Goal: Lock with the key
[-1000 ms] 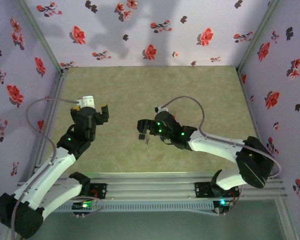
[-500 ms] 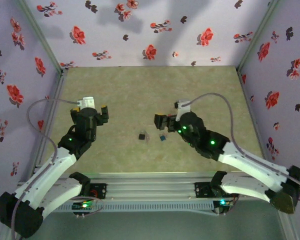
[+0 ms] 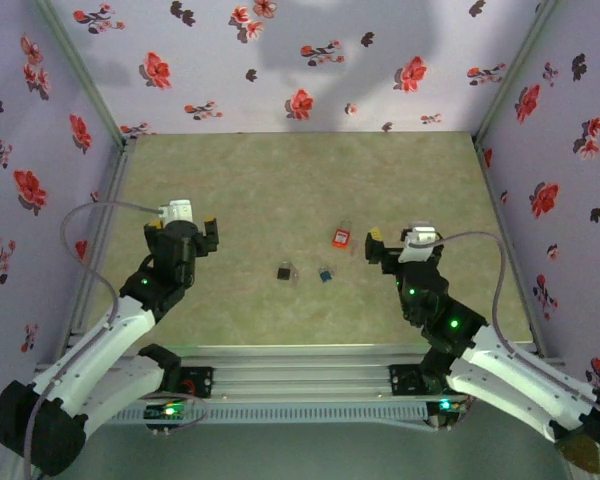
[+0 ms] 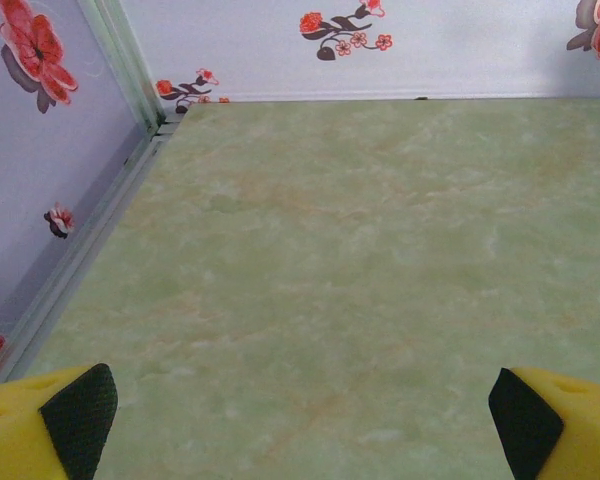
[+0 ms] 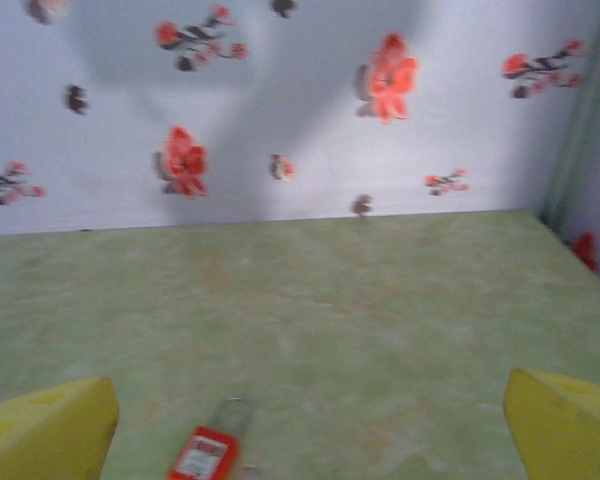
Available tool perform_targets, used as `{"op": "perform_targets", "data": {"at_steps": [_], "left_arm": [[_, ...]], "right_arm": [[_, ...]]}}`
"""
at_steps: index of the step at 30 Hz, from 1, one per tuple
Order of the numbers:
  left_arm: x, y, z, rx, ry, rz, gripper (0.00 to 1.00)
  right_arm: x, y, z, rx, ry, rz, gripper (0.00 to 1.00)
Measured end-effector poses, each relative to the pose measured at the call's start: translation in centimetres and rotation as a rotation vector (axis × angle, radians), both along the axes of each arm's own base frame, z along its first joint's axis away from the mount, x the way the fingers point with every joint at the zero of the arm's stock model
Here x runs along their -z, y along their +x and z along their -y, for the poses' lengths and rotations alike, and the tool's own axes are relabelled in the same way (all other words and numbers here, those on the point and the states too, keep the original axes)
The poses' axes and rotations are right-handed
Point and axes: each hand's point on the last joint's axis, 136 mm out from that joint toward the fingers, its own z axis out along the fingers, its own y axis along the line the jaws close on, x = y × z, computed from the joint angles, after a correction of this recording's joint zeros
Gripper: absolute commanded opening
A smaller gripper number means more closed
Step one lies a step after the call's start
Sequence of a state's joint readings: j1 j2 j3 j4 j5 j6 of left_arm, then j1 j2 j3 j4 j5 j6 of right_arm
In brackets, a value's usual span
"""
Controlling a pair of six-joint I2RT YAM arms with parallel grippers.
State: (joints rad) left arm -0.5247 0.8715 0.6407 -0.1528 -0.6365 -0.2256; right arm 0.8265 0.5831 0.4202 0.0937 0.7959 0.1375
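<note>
While you scan from the top cam, the biggest thing is the table: flat, matte, pale green w/ a marbled, stone-like pattern. Its walls are lilac paper w/ a red flower print, w/ metal rails at the corners.

Both arms are white shells w/ black joints. The left gripper sits over the left part of the table. In its wrist cam the jaws stand spread wide w/ nothing between them. The fingertips are yellow blocks w/ black pads, cut off by the frame's bottom edge. The right gripper is likewise wide apart and empty, w/ only its yellow tips showing at the lower corners.

The padlock lies flat right of centre, just left of the right gripper: a red rectangular body and a thin metal shackle loop. In the right wrist cam it's blurred, near the left finger, and its label is unreadable.

Nearer the bases lie a dark squarish piece and a teal bit, close together. They're too small to tell which, if either, is the key.
</note>
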Motion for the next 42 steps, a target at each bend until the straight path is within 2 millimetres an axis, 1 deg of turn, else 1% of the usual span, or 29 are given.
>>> {"op": "perform_targets", "data": {"at_steps": [3, 5, 10, 12, 17, 19, 25, 28, 34, 42], "left_arm": [[0.5, 0.2, 0.1, 0.000, 0.007, -0.012, 1.00], [1.1, 0.3, 0.0, -0.005, 0.011, -0.018, 1.00], [2.6, 0.4, -0.6, -0.025, 0.031, -0.054, 1.00], [3.1, 0.6, -0.8, -0.033, 0.039, -0.069, 1.00], [4.1, 1.0, -1.2, -0.052, 0.052, -0.094, 1.00], [4.6, 1.0, -1.4, -0.057, 0.054, -0.099, 1.00], [5.6, 1.1, -1.8, -0.071, 0.059, -0.108, 1.00], [5.7, 1.2, -2.1, -0.078, 0.060, -0.106, 1.00], [6.2, 1.2, -2.1, -0.071, 0.057, -0.099, 1.00], [5.9, 1.7, -2.6, -0.084, 0.035, -0.075, 1.00]], "right_arm": [[1.5, 0.6, 2.1, 0.079, -0.037, 0.000, 0.99], [2.2, 1.0, 3.0, 0.116, -0.074, -0.004, 0.99], [3.2, 2.4, 4.3, 0.166, -0.164, -0.025, 0.99], [4.0, 3.0, 4.9, 0.184, -0.185, -0.038, 0.99], [7.4, 4.0, 7.4, 0.261, -0.224, -0.103, 0.99], [8.2, 4.2, 8.3, 0.283, -0.227, -0.125, 0.99], [8.6, 5.2, 10.5, 0.324, -0.182, -0.130, 0.99], [9.2, 5.6, 11.0, 0.318, -0.168, -0.147, 0.99], [10.4, 6.1, 11.1, 0.295, -0.167, -0.183, 0.99], [11.4, 6.7, 11.9, 0.308, -0.161, -0.202, 0.99]]}}
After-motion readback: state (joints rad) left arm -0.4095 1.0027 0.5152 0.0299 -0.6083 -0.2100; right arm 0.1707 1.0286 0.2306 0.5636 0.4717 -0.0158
